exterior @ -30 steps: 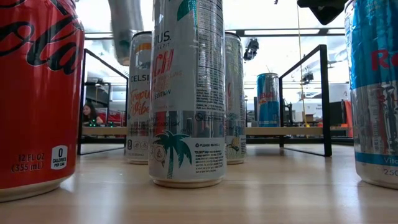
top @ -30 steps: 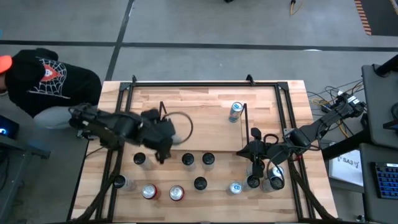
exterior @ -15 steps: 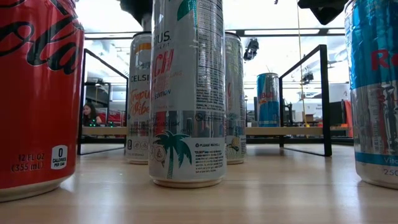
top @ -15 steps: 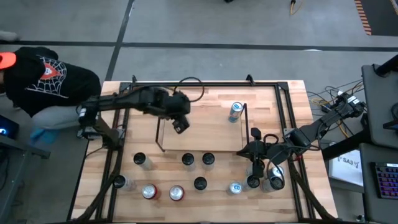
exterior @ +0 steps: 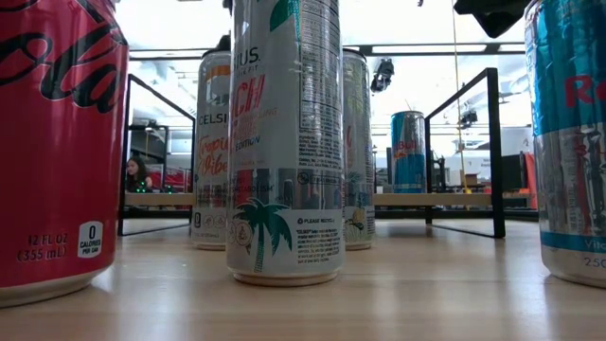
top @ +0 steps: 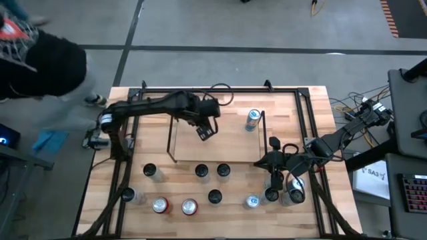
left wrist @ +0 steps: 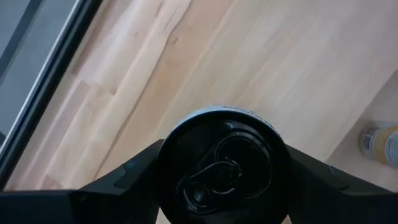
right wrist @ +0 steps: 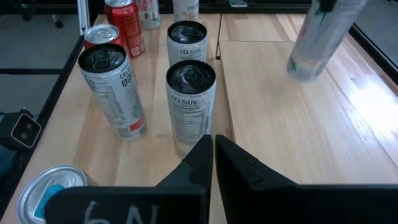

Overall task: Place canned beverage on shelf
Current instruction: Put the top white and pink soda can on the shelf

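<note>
My left gripper is shut on a silver can with a black lid and holds it above the shelf, a low wire rack with a light wood base. The right wrist view shows this can tilted in the air over the base. A blue can stands on the shelf's far right corner. My right gripper is shut and holds nothing. It hangs near the front right of the table, above the loose cans. My left gripper pinches the can's side wall just below the top rim, one finger on each side. The fingers come from above, slanting down. The can hangs below them, tilted, clear of the shelf's wood base.
Several more cans stand in rows in front of the shelf, among them two silver ones and red ones. A black tubular frame rims the table. A person in a dark top is beyond the table's left far corner.
My left gripper has carried the can from above the front left rows toward the table's right and far edge, and it now hangs over the shelf's base. The gripper has turned somewhat on the way. The person at the left has moved farther off.
</note>
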Controlling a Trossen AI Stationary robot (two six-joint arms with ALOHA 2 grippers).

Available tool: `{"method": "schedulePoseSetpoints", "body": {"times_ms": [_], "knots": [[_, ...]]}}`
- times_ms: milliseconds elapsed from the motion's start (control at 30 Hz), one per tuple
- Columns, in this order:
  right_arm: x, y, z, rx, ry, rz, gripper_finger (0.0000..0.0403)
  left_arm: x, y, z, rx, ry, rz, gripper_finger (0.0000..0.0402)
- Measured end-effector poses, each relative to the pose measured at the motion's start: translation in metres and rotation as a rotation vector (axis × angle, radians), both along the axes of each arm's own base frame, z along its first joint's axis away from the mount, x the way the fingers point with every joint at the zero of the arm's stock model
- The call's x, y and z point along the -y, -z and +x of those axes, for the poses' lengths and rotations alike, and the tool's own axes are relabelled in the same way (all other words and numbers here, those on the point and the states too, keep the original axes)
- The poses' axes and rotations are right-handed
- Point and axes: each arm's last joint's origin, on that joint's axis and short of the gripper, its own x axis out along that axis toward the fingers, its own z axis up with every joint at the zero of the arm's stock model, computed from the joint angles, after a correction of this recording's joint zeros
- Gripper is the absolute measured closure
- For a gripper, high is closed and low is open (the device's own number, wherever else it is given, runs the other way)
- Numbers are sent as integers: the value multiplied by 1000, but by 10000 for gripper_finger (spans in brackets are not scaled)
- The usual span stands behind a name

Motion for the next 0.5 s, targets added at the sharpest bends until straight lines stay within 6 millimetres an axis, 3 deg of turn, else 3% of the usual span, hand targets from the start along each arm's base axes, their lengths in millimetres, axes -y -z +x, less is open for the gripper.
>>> {"method": "schedulePoseSetpoints", "body": {"times_ms": [167,500], "knots": [[0,0,0,0,0,0,394,-1,12,9,-31,19,2,163],[0,0,0,-1,0,0,394,-2,17,13,-41,21,9,150]]}}
